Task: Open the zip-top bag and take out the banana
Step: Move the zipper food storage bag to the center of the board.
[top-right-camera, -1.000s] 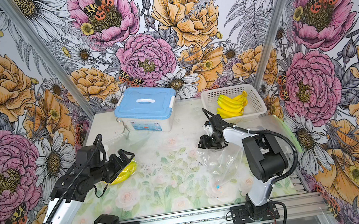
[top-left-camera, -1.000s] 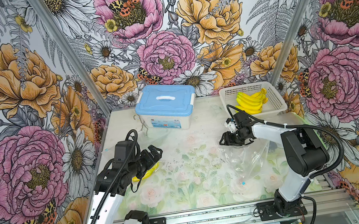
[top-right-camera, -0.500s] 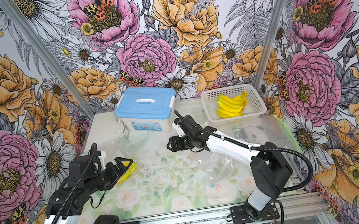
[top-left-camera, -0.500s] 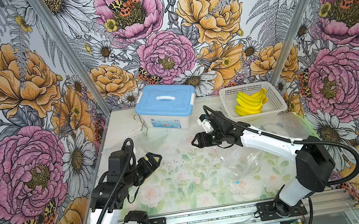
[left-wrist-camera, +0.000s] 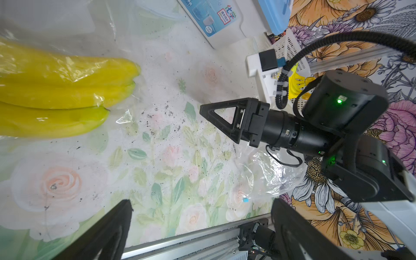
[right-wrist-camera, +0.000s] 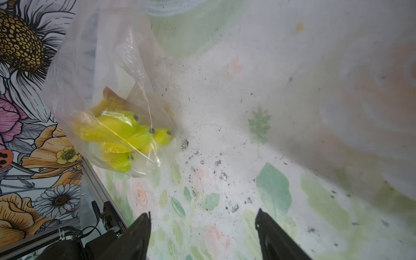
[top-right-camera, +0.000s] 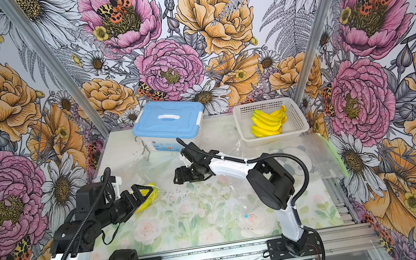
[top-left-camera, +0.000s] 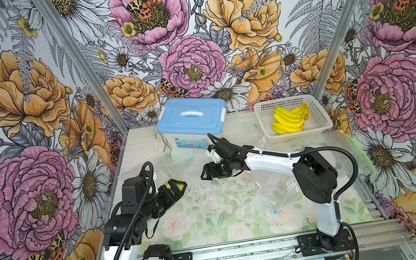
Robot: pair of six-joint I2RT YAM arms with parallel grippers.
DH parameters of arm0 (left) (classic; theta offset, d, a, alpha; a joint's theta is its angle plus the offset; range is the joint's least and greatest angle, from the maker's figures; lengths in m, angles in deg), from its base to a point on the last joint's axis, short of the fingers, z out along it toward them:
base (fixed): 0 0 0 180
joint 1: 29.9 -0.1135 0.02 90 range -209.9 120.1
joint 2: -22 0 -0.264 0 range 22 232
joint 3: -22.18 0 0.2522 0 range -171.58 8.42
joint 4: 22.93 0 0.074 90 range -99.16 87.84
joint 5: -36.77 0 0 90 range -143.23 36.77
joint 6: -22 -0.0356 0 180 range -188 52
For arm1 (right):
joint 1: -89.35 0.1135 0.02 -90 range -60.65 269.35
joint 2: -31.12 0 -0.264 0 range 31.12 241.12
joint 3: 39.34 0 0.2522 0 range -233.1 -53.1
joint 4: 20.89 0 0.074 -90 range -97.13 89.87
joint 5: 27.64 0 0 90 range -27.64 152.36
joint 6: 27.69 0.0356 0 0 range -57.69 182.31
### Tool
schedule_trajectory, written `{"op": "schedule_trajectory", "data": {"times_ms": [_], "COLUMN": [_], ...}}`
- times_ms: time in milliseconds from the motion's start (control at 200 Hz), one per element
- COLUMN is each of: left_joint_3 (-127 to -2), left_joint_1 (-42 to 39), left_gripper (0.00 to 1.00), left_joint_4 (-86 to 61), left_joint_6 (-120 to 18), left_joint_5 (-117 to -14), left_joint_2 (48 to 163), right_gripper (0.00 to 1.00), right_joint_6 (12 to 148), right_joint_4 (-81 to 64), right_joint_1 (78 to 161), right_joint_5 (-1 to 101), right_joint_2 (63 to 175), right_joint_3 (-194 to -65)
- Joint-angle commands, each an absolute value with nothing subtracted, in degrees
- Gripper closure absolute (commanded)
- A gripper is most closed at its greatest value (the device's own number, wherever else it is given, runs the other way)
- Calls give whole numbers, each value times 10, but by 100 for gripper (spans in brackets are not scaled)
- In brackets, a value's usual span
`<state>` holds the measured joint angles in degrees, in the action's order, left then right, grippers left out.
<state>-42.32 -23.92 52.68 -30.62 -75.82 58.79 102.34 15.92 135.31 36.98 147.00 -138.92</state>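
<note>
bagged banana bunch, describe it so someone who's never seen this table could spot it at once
Start at the blue-lidded storage box at the back of the table, then come forward and left to a clear zip-top bag lying flat. The banana bunch lies inside it, seen through crinkled plastic, whereas the other bunch sits bare in the white basket.
</note>
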Motion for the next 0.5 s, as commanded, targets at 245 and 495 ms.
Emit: {"op": "schedule_trajectory", "data": {"times_ms": [245,495], "left_joint_3": [-497,-505], "left_joint_1": [-275,-282], "left_gripper": [2,2], "left_joint_4": [574,588], "left_joint_6": [-352,-364], "left_joint_5": [-774,-784], "left_joint_2": [625,634], "right_gripper": [23,25], "right_joint_6": [989,960], "right_joint_4": [91,87], "right_joint_1": [1403,1421], "right_joint_5": [243,249], "right_joint_2": [1568,1586], "right_joint_3": [-1501,-1504]}}
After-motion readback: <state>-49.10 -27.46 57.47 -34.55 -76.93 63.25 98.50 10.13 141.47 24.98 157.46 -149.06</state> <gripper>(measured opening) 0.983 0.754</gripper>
